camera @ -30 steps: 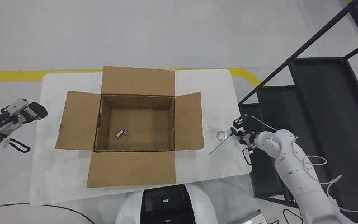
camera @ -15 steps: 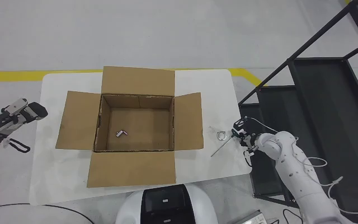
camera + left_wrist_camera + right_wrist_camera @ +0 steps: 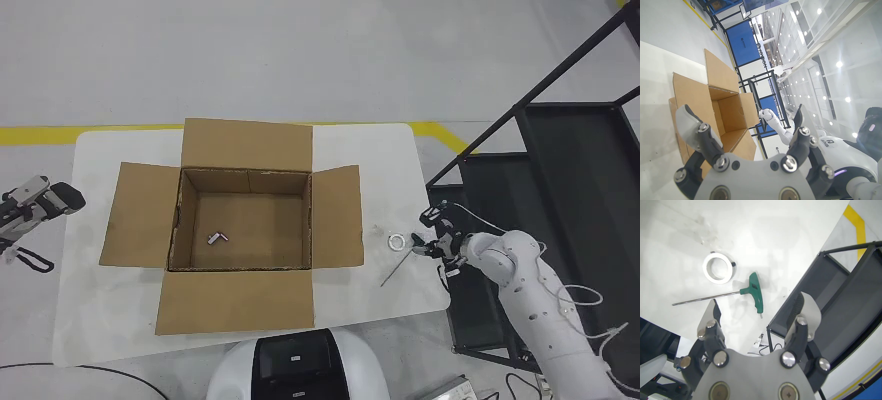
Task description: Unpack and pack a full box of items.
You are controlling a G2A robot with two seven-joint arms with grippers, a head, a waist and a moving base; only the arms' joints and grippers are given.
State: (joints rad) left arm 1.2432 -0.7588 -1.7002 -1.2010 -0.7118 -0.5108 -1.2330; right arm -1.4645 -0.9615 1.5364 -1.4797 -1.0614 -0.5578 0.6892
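- Tabletop (image 3: 380, 160) was white with rounded corners, and the box sat on its middle.
- Black metal rack (image 3: 560, 170) stood off the table, well to the right of the box.
- Cardboard box (image 3: 265, 235) lay open with all four flaps folded out flat. Its floor was bare apart from one small item.
- Left gripper (image 3: 741, 111) hung well to the left of the box, past the table's edge and pointed toward the box. Its fingers were spread wide and held nothing.
- Right gripper (image 3: 758, 300) hovered to the right of the box, near the table's edge and over the handle of the hex key. Its fingers were wide apart with nothing between them.
- Hex key (image 3: 742, 291), with a green T-handle and a long thin shaft, lay flat on the table to the right of the box, clear of the right flap. Its handle end pointed away from the box and its tip angled back toward the robot's side.
- White ring (image 3: 718, 281) lay flat on the table between the box's right flap and the hex key's handle, just beside the shaft but not touching it.
- Small item (image 3: 218, 238), dark and silvery, rested on the box floor toward its left wall; too small to identify.
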